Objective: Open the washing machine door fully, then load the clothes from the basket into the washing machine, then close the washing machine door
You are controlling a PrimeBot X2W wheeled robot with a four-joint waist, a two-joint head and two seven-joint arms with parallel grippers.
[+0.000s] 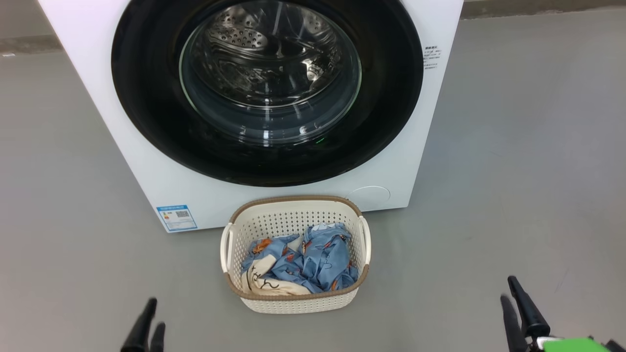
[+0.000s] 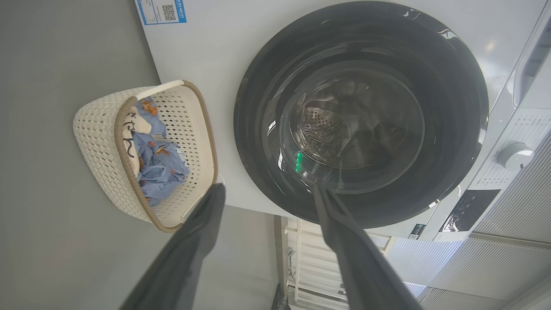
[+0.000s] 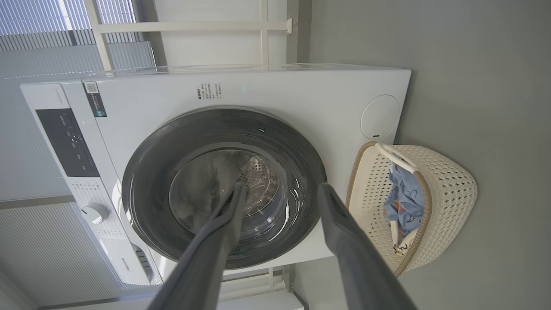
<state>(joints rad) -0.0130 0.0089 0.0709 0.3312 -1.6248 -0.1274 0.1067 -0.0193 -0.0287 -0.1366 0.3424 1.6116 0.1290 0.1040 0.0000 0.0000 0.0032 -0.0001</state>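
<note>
washing machine door (image 1: pixel 267 88) was shut; opening pending. left gripper (image 1: pixel 155 313), right gripper (image 1: pixel 507 287) below it, fingers wide, empty. next probably: hook its edge.

Bright, even, diffuse light; shadows on floor (image 1: pixel 513 146) faint. White glints on washing machine door (image 1: pixel 266 83) glass. My wrist views bow straight edges near borders; my left gripper (image 2: pixel 267 189) fingers (image 2: pixel 189 249) soft, blurred close-up.

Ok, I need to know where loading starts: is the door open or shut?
Shut: the door lies flush on the washer front, and the drum shows through it.
</note>
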